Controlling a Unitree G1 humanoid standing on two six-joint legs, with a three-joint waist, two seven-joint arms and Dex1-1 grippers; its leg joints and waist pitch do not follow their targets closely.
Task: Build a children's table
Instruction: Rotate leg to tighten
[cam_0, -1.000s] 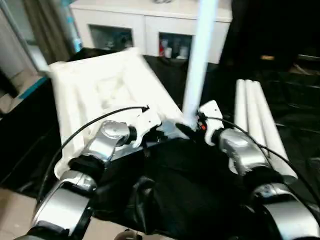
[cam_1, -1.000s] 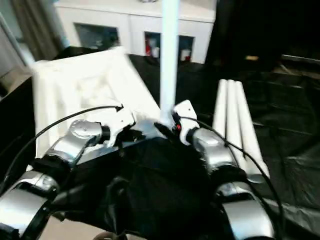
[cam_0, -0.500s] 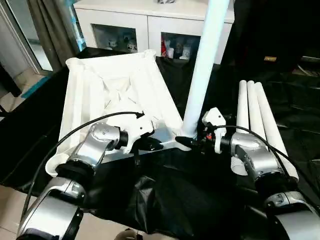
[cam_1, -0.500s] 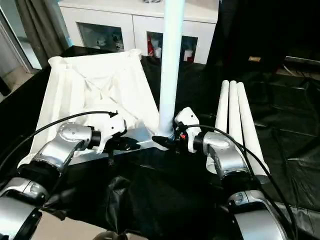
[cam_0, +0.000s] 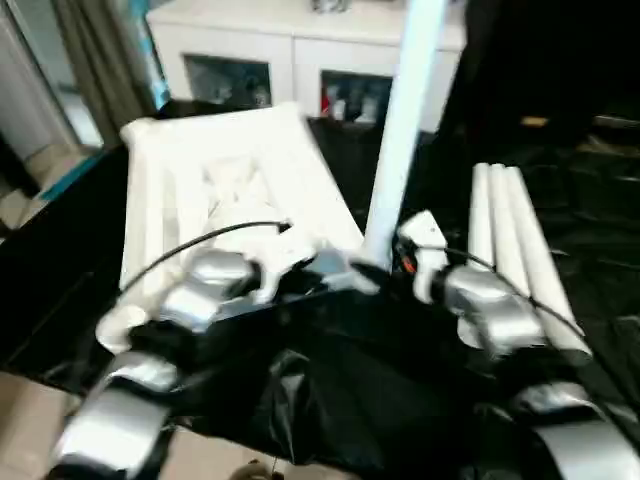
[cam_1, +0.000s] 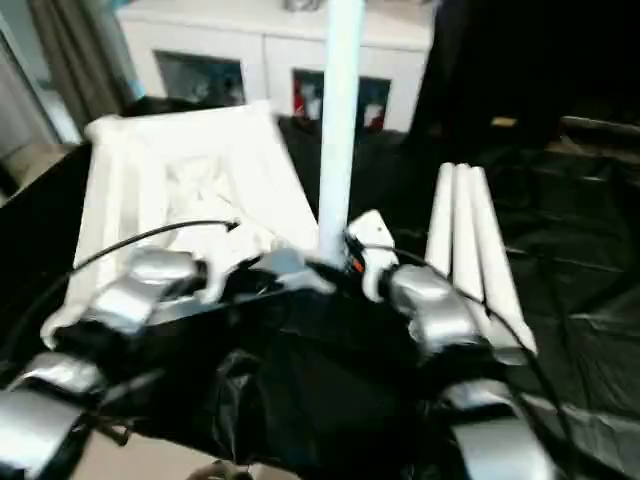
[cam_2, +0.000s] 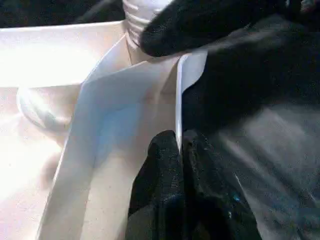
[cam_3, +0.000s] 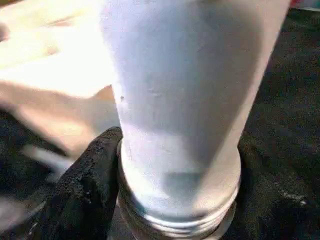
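The children's table top lies upside down on black sheeting, ribs facing up. One white leg stands upright in its near right corner socket. My right gripper is at the foot of that leg. In the right wrist view a black finger presses against the threaded base of the leg. My left gripper is at the top's near edge. In the left wrist view its fingers pinch the thin white rim. Three more legs lie side by side to the right.
A white cabinet with glass-fronted shelves stands behind the work. A curtain hangs at the back left. Crumpled black sheeting covers the surface in front of me, and light floor shows at the near left.
The whole picture shifts and blurs, so the camera has moved. Both grippers stay where they were, left on the rim and right at the leg's foot.
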